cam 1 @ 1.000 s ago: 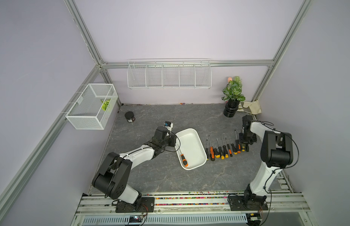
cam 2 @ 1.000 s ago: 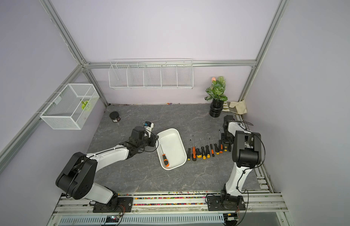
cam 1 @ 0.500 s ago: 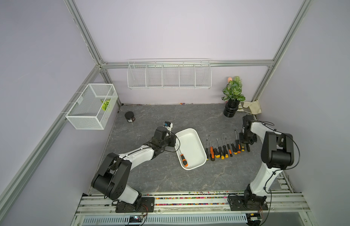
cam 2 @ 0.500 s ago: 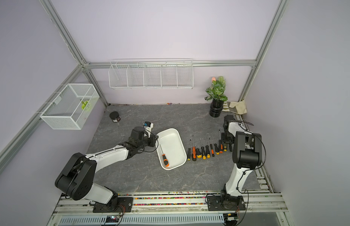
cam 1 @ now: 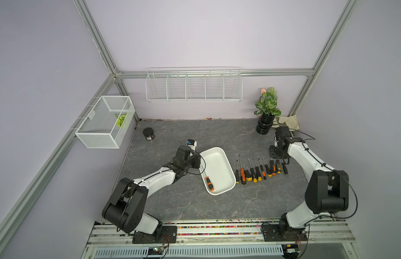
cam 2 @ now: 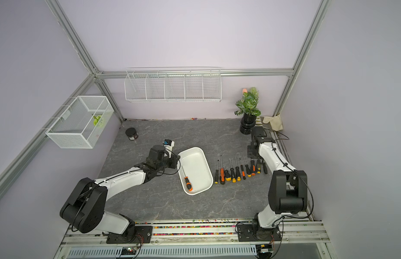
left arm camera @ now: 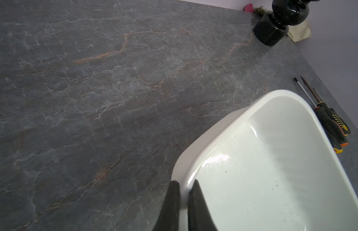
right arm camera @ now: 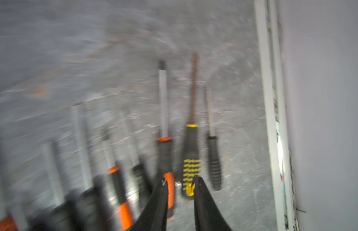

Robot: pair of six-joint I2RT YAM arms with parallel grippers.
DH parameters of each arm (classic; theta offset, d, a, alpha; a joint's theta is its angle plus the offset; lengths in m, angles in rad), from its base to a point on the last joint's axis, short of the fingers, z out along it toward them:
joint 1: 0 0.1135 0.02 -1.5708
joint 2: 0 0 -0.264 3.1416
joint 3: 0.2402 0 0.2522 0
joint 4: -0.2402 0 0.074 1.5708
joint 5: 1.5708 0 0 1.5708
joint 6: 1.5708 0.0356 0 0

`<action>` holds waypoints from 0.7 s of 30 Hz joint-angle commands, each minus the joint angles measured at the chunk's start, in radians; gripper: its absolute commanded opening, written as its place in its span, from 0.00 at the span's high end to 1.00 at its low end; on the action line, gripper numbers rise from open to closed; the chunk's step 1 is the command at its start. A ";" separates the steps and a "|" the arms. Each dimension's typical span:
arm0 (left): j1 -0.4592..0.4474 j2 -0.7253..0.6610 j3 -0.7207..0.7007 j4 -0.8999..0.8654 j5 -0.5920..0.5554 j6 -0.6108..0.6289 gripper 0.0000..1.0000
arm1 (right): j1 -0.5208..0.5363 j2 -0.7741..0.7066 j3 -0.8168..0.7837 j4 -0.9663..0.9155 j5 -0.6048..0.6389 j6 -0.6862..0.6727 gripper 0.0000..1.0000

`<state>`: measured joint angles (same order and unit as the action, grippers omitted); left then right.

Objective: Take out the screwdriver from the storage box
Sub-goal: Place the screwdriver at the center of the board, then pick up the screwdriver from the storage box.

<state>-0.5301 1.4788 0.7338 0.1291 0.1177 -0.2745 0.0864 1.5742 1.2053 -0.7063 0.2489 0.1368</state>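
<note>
The white storage box (cam 1: pixel 218 164) (cam 2: pixel 197 166) lies mid-table, and one screwdriver (cam 1: pixel 210 183) (cam 2: pixel 188 183) with an orange and black handle lies inside along its left wall. My left gripper (left arm camera: pixel 185 188) (cam 1: pixel 200 162) is shut on the box's left rim, one finger outside and one inside. My right gripper (right arm camera: pixel 179 181) (cam 1: pixel 284 160) hovers over the right end of a row of several screwdrivers (cam 1: pixel 258 170) (right arm camera: pixel 191 160) laid out on the table. Its jaws stand slightly apart and open, with nothing between them. The right wrist view is blurred.
A potted plant in a black vase (cam 1: pixel 265 116) and a folded cloth (cam 1: pixel 288 122) sit at the back right. A small black jar (cam 1: pixel 149 133) stands at the back left. A wire-mesh basket (cam 1: pixel 105 122) hangs on the left wall and a long wire rack (cam 1: pixel 193 86) on the back wall.
The right arm's elbow has swung toward the front edge, and its jaws have parted a little above the row. The left gripper, box and screwdriver have not moved.
</note>
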 commanded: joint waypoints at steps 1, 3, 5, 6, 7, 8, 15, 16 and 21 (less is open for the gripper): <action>0.008 -0.021 0.016 -0.047 -0.037 0.035 1.00 | 0.168 -0.097 -0.009 -0.058 -0.046 0.072 0.72; 0.016 -0.030 0.015 -0.067 -0.046 0.034 1.00 | 0.307 -0.144 -0.007 -0.051 -0.079 0.113 0.71; 0.021 -0.045 0.017 -0.085 -0.063 0.034 1.00 | 0.429 -0.164 -0.002 -0.042 -0.070 0.165 0.71; 0.022 -0.052 0.019 -0.097 -0.076 0.034 1.00 | 0.488 -0.162 0.004 -0.036 -0.060 0.188 0.71; 0.021 -0.055 0.023 -0.106 -0.088 0.034 1.00 | 0.536 -0.155 0.013 -0.036 -0.053 0.206 0.71; 0.022 -0.058 0.027 -0.120 -0.098 0.035 1.00 | 0.584 -0.143 0.024 -0.034 -0.044 0.226 0.71; 0.022 0.001 0.083 -0.208 -0.193 0.036 1.00 | 0.769 -0.041 0.054 0.020 -0.049 0.279 0.71; 0.023 0.010 0.092 -0.221 -0.213 0.035 1.00 | 0.784 -0.027 0.055 0.025 -0.052 0.281 0.71; 0.056 0.047 0.114 -0.254 -0.234 0.003 1.00 | 0.871 0.060 0.095 0.057 -0.079 0.277 0.71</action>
<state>-0.4976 1.5043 0.8234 -0.0875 -0.0578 -0.2710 0.9215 1.5993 1.2621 -0.6849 0.1871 0.3923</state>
